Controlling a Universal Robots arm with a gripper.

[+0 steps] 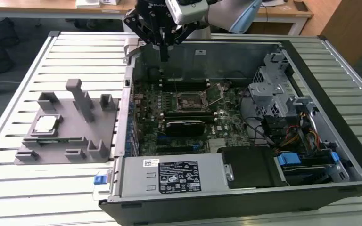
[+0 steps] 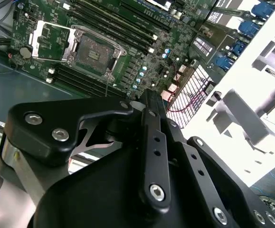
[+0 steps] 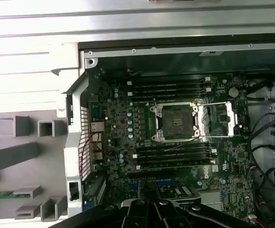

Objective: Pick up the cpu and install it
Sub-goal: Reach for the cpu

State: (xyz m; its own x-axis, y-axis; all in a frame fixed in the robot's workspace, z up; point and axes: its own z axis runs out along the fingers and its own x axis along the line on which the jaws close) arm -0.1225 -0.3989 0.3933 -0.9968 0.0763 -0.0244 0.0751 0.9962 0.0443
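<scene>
The hand point(image 1: 164, 58) points straight down with its fingers point(image 1: 164, 49) drawn together into one narrow black bar, closed on themselves. It hangs over the far wall of an open computer case point(image 1: 332, 66), at the case's 12 o'clock edge in the exterior view, its tips apart from everything beneath. In the second wrist view its black linkage stands in front of the motherboard point(image 1: 228, 126) on the case floor.

At about 5 o'clock from the hand in the exterior view, the socket point(image 1: 190, 100) sits on the motherboard. Its metal load plate point(image 3: 218, 121) is swung open beside it, and both wrist views show the bare contact field. Rows of memory slots point(image 3: 168, 88) run along two opposite sides of the socket. A drive cage point(image 1: 275, 84) fills the case's 3 o'clock side, and a labelled power supply point(image 1: 175, 174) its 6 o'clock end.

The cpu point(image 1: 45, 124) is at about 8 o'clock from the hand, outside the case and well apart from the fingers. It lies flat, silvery top up, on a grey fixture point(image 1: 74, 146) among its uprights. A green circuit strip point(image 1: 47, 140) rests in the fixture just at the cpu's 6 o'clock. The fixture stands on the slatted metal worktop point(image 1: 17, 193), just beside the case's 9 o'clock wall.
</scene>
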